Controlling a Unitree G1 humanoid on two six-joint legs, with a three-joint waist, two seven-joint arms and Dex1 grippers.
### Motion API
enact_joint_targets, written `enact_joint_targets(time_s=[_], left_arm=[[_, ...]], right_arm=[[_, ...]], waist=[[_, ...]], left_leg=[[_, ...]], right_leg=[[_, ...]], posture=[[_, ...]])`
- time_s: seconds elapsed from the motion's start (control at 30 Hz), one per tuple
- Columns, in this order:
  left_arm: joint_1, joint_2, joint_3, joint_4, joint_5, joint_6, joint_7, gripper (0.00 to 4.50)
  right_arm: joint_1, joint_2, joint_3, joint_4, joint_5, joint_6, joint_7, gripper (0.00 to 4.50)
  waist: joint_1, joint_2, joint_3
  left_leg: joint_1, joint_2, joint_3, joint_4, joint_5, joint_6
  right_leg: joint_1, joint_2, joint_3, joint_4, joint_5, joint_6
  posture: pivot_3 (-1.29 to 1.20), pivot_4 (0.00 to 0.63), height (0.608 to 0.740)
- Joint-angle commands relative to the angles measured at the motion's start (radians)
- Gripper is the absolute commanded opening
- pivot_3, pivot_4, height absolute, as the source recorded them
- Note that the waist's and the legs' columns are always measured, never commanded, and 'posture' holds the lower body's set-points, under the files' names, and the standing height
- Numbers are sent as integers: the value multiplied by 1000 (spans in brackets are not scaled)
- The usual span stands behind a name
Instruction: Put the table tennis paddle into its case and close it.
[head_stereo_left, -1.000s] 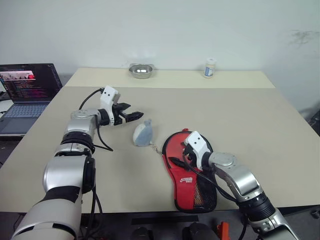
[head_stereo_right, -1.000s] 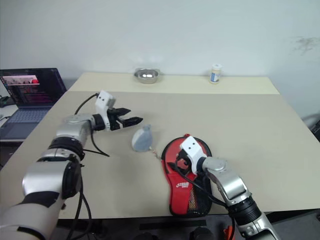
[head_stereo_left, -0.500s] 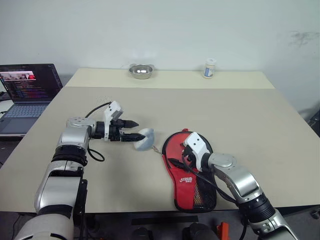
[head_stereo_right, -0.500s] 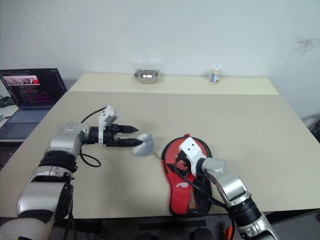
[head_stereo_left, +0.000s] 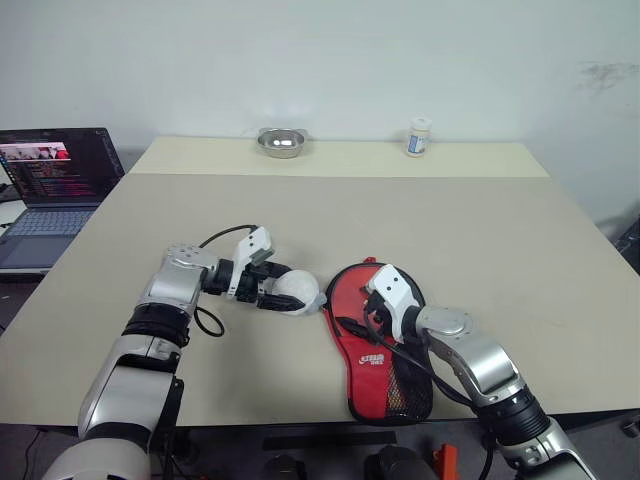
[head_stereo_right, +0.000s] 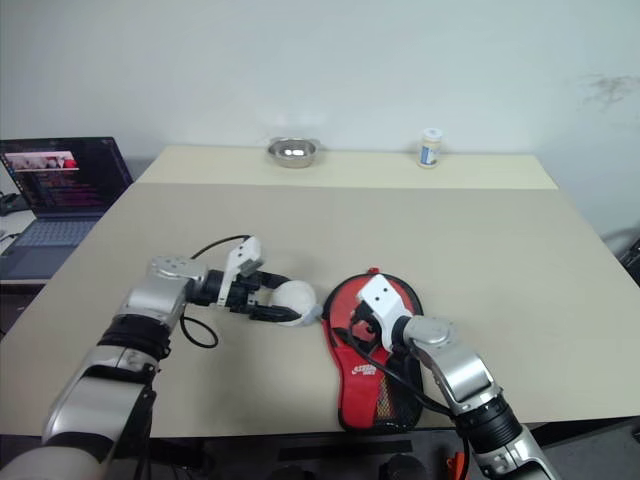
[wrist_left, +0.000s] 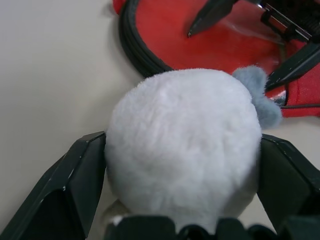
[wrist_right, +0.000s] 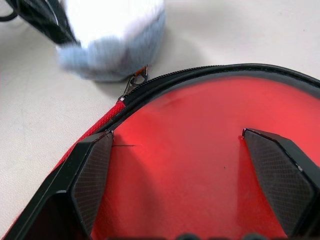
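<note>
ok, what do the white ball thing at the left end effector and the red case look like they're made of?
White pom-pom: looks like soft plush or faux fur, matte and fuzzy all over, with a small grey-blue fuzzy tuft on one side.
Case: appears to be smooth red synthetic leather or vinyl, slightly glossy, with a black piped edge and a zipper with a metal pull; a black mesh pocket covers its lower part.

1. The table (head_stereo_left: 420, 215) lies bare across its middle and right, giving a gripper free passage there.
2. The case (head_stereo_left: 378, 345) fills the near centre, with the right gripper (head_stereo_left: 362, 318) spread over its red face.
3. A white plush toy (head_stereo_left: 297, 291) sits just left of the case, between the left gripper's (head_stereo_left: 281, 296) fingers, blocking that side.
4. A metal bowl (head_stereo_left: 281, 141) and small jar (head_stereo_left: 419, 137) stand at the far edge; a laptop (head_stereo_left: 55, 180) stands off the left side.
</note>
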Motion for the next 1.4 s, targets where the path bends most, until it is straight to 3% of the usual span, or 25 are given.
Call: enact_joint_targets(time_s=[0.03, 0.1, 0.33, 0.43, 0.67, 1.03, 1.4], left_arm=[[-14, -6, -1, -1, 1, 1, 17, 4311], [-19, -13, 9, 1, -8, 23, 27, 3869], [-84, -46, 75, 64, -46, 96, 135, 1551], [-122, -73, 104, 106, -55, 118, 205, 924], [-224, -167, 121, 237, -38, 120, 398, 789], [-452, -322, 97, 542, 96, -128, 746, 732], [-578, -583, 106, 631, 180, -232, 979, 726]], right_arm=[[19, -2, 17, 20, -5, 34, 2, 4500], [21, -2, 16, 17, -5, 36, 0, 4500], [22, -5, 12, 24, -9, 52, -3, 4500], [18, -10, 13, 35, -15, 57, -1, 4500], [13, -31, 14, 53, -22, 73, 5, 4500], [37, -41, 29, 49, -24, 105, 5, 4500], [53, -47, 71, 40, -27, 130, 16, 4500]], waist=[[0, 0, 0], [0, 0, 0], [0, 0, 0], [0, 0, 0], [0, 0, 0], [2, -1, -1], [1, -1, -1]], left_leg=[[0, 0, 0, 0, 0, 0], [0, 0, 0, 0, 0, 0], [0, 0, 0, 0, 0, 0], [0, 0, 0, 0, 0, 0], [0, 0, 0, 0, 0, 0], [0, -2, 0, 0, 0, 0], [0, -4, 0, 0, 0, 0]], right_leg=[[0, 0, 0, 0, 0, 0], [0, 0, 0, 0, 0, 0], [0, 0, 0, 0, 0, 0], [0, 0, 0, 0, 0, 0], [0, 0, 0, 0, 0, 1], [1, 1, 0, -1, 0, 1], [1, 1, 0, -1, 0, 2]], posture=[[0, 150, 740], [0, 150, 740], [0, 150, 740], [0, 150, 740], [0, 150, 740], [0, 150, 740], [0, 150, 740]])
